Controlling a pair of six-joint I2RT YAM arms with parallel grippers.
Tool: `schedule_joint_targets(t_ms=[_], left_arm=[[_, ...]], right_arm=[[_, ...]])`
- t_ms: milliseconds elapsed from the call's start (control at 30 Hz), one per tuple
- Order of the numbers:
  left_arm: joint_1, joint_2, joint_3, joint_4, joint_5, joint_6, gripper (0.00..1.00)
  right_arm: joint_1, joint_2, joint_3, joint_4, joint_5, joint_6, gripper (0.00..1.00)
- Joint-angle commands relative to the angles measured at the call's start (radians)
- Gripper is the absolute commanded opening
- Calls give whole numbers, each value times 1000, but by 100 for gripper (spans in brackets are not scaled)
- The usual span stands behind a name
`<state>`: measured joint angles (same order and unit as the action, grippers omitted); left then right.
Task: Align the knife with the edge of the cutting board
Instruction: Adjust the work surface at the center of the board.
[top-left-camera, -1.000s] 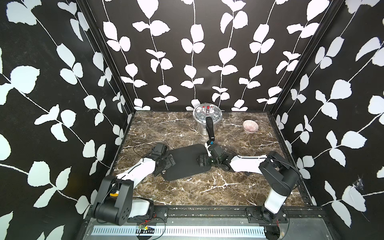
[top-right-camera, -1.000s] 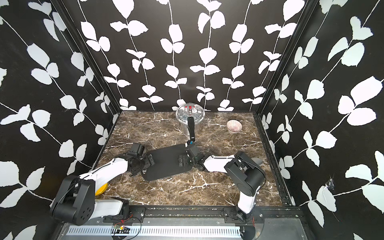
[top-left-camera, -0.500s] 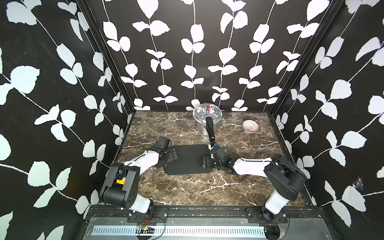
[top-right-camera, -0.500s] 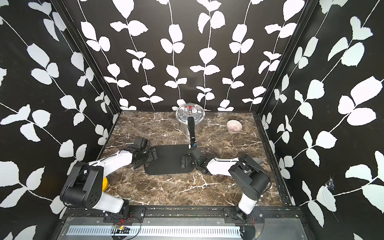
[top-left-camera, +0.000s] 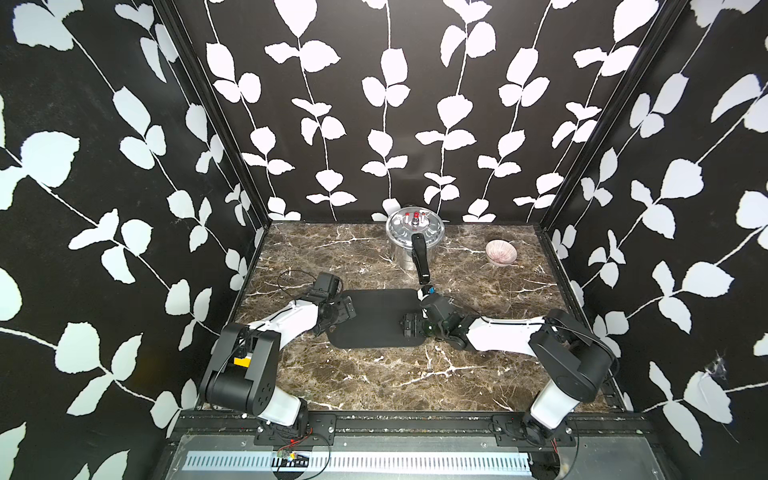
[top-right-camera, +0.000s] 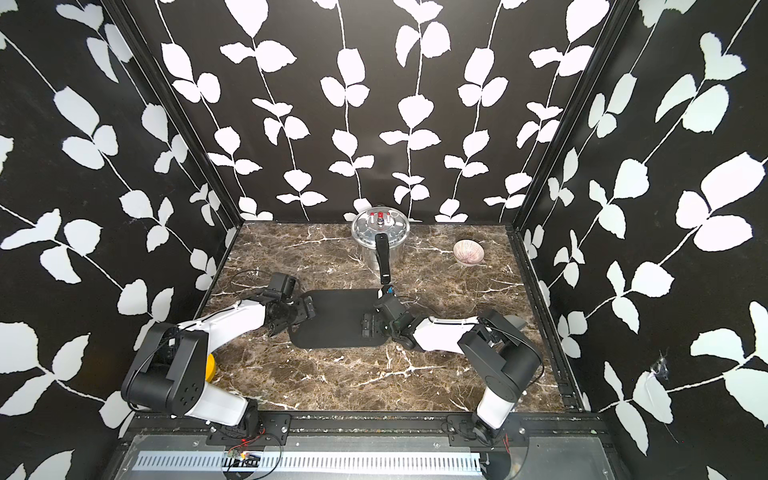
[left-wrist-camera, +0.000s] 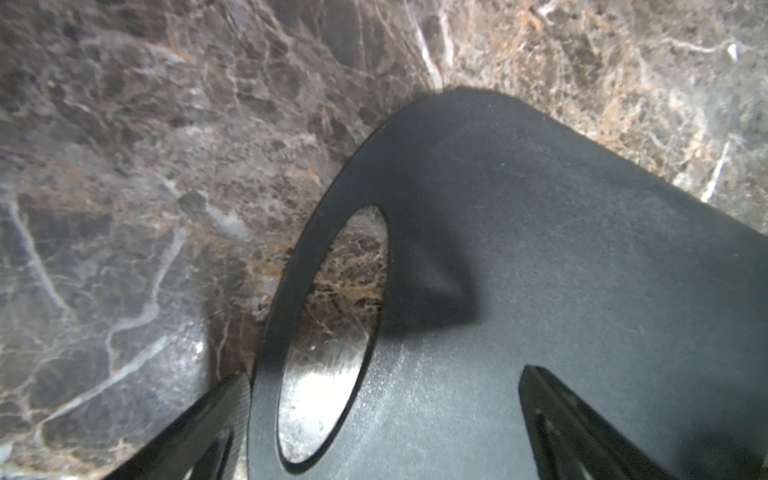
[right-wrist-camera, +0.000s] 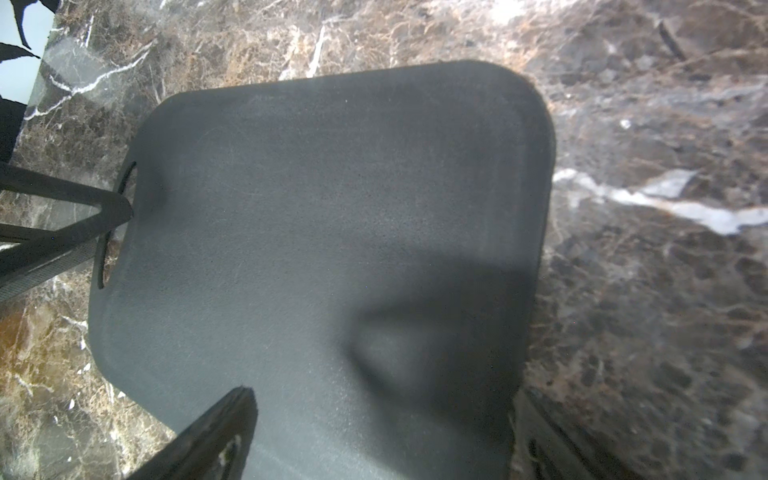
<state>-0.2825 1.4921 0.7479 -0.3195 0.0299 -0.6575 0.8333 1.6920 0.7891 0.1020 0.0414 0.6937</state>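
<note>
The cutting board (top-left-camera: 374, 318) (top-right-camera: 332, 320) lies flat mid-table, its long sides parallel to the table's front edge. My left gripper (top-left-camera: 345, 309) (left-wrist-camera: 386, 415) is open at the end with the oval hole (left-wrist-camera: 332, 332), one finger off the rim on the marble and the other over the board (left-wrist-camera: 540, 228). My right gripper (top-left-camera: 409, 326) (right-wrist-camera: 382, 432) is open at the opposite end, one finger above the board (right-wrist-camera: 332, 208) and one beside its edge. Neither holds anything. The knife does not show in any view.
A steel pot (top-left-camera: 415, 232) stands at the back, its long black handle (top-left-camera: 420, 259) reaching toward the board's far right corner. A pink bowl (top-left-camera: 501, 252) sits at the back right. A yellow object (top-right-camera: 211, 368) lies by the left arm's base.
The board has turned from a slant to lie square with the table's front edge. My left gripper swung toward the back with the hole end, and both grippers stayed open.
</note>
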Motion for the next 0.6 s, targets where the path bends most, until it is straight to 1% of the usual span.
schedule_joint_targets(t_ms=[0,233,567], left_arm=[[-9,14,0,1,122,-7,99],[-8,9,-1,3,121,-16,98],[-10,57,39,21,129,-12,98]], right_arm=[[20,-5,21,-32,-40,9,98],[18,1,31,-37,-38,5,98],[-4,35,71,-43,-25,-25,98]])
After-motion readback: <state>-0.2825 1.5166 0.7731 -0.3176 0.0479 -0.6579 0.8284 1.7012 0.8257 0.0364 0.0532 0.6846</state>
